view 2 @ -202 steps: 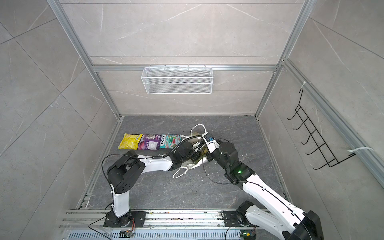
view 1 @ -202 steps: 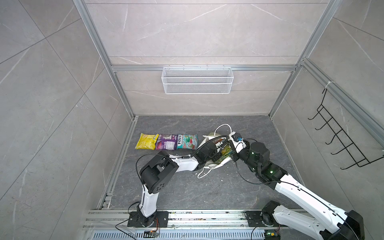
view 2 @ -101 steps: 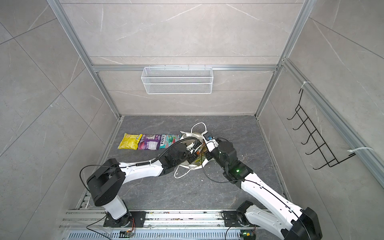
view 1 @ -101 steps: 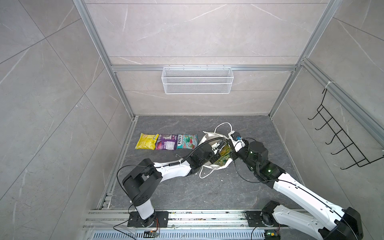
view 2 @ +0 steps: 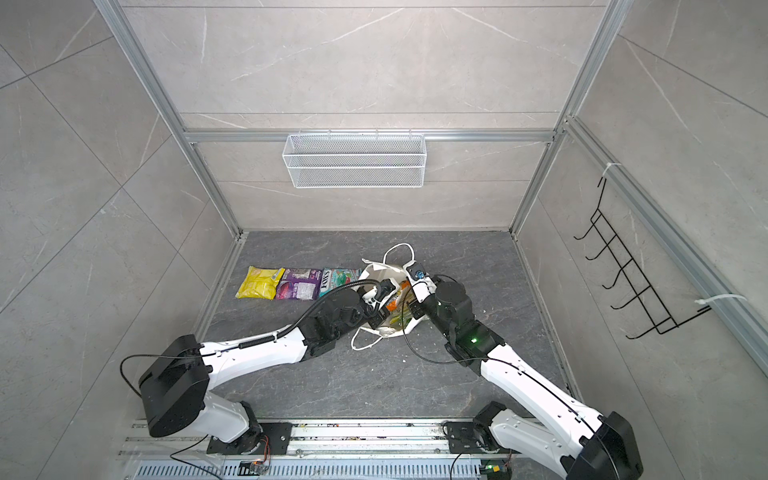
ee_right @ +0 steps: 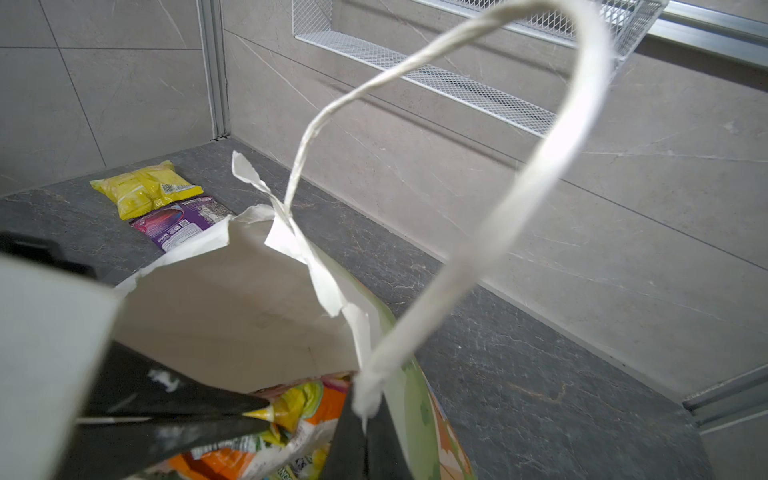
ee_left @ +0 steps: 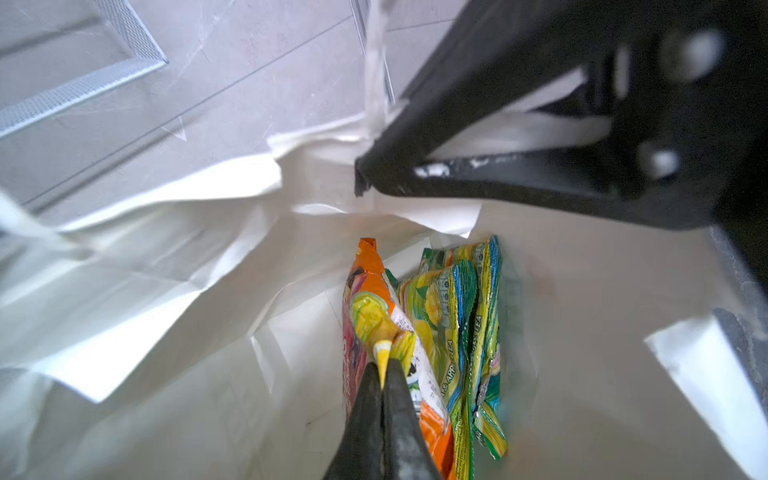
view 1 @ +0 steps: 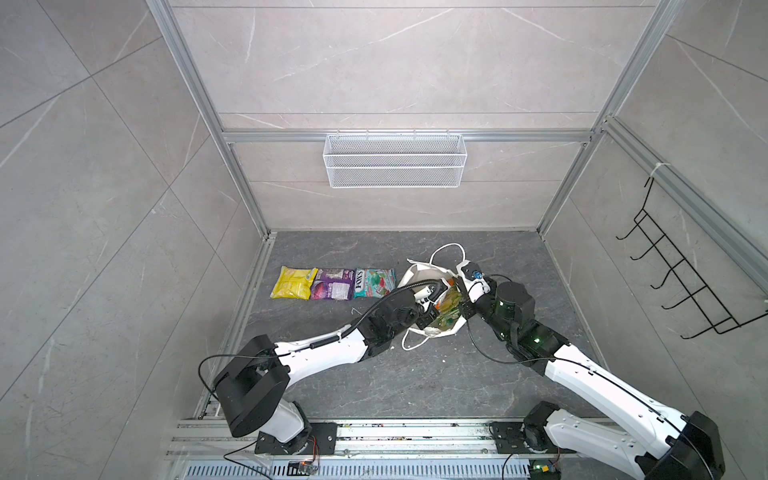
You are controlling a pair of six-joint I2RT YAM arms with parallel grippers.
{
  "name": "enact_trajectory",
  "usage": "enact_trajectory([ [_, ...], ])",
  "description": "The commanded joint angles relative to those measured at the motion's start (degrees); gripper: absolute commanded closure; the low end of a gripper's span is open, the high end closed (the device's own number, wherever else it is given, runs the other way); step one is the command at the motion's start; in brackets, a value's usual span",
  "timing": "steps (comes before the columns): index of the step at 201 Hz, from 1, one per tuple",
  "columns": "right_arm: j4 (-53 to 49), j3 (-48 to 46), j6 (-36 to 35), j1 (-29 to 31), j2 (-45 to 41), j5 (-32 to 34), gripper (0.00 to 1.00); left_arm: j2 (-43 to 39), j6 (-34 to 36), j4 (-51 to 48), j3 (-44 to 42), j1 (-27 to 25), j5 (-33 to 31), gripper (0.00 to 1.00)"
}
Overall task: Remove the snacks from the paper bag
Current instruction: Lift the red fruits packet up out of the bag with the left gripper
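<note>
The left gripper [ee_left: 382, 371] has its jaws pressed together on a crumpled yellow edge of the orange-red packet [ee_left: 370, 270], deep inside the paper bag [ee_left: 174, 257]. Beside it stand green-yellow packets [ee_left: 457, 307] reading "APPLE" and "TEA". The right gripper [ee_right: 362, 436] pinches the bag's rim at the cord handle [ee_right: 519, 199]. Outside, on the floor [view 1: 415, 374], lie a yellow packet [view 1: 291, 283], a purple packet [view 1: 332, 284] and a teal-red packet [view 1: 374, 283] lettered "FOX'S"

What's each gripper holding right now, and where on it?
Left gripper: shut on the orange packet inside the paper bag, pinching its yellow-tipped corner. Right gripper: shut on the bag's rim at the base of a cord handle.
</note>
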Motion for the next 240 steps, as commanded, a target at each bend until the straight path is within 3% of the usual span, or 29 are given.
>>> enact_trajectory([
  [1,0.9,1.1,1.4,-0.3,0.7,0.9,1.0,-5.3,1.7,2.6,0.3,-0.2,0.0,1.0],
  [77,1.4,1.5,1.0,-0.4,0.9,1.1,1.0,-14.6,4.7,2.0,-3.2,-0.2,2.1,1.0],
  [128,1.4,1.0,1.0,-0.4,0.5,1.0,1.0,-18.3,11.3,0.2,-4.7,-0.2,6.4,1.0],
  [165,0.8,0.7,1.2,-0.4,-0.3,1.0,1.0,-21.4,14.6,-1.1,-4.0,-0.2,4.8,1.0],
  [208,0.7,0.7,1.3,-0.4,-0.6,1.1,1.0,-25.8,15.8,-5.8,-2.4,-0.2,-3.4,1.0],
  [240,1.0,0.8,1.1,-0.4,-0.2,1.1,1.0,-31.5,15.6,-6.9,-4.1,-0.2,-4.5,1.0],
])
